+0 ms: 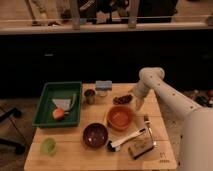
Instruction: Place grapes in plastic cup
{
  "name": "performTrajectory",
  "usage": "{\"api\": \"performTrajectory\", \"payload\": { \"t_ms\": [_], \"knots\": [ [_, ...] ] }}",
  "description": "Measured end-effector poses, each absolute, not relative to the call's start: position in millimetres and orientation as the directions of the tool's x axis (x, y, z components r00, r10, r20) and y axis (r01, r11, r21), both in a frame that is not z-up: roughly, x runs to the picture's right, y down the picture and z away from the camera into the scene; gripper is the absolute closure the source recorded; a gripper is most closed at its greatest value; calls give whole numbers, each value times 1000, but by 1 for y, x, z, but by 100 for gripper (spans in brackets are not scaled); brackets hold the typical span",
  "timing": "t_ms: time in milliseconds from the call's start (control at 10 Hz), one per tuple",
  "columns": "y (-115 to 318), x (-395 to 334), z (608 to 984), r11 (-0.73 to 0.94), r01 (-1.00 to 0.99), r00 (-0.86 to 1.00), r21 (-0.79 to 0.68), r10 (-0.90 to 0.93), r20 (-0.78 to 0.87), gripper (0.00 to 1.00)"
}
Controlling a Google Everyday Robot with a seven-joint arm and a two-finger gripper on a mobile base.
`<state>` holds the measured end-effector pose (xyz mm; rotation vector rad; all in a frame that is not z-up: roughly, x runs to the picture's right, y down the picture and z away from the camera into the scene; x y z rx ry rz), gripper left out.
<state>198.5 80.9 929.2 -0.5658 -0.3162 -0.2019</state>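
Over the far right side of the counter, the tool hangs just beside the grapes.
Its fingers stand apart with nothing between them, pointing down behind the orange bowl. The grapes lie on the wood, behind that bowl and to the right of a grey metal cup. The plastic cup sits well apart at the near left corner, in front of the green tray, with a dark brown bowl between it and the orange one.
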Motion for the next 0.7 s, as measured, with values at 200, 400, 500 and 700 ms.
{"api": "performTrajectory", "payload": {
  "t_ms": [200, 400, 500, 700],
  "knots": [
    [82, 200, 931, 827, 269, 933, -494, -95, 348, 20],
    [77, 194, 929, 831, 297, 915, -470, -107, 388, 20],
    [75, 189, 927, 827, 325, 903, -459, -125, 412, 20],
    [74, 179, 927, 818, 367, 881, -442, -154, 446, 20]
  ]
}}
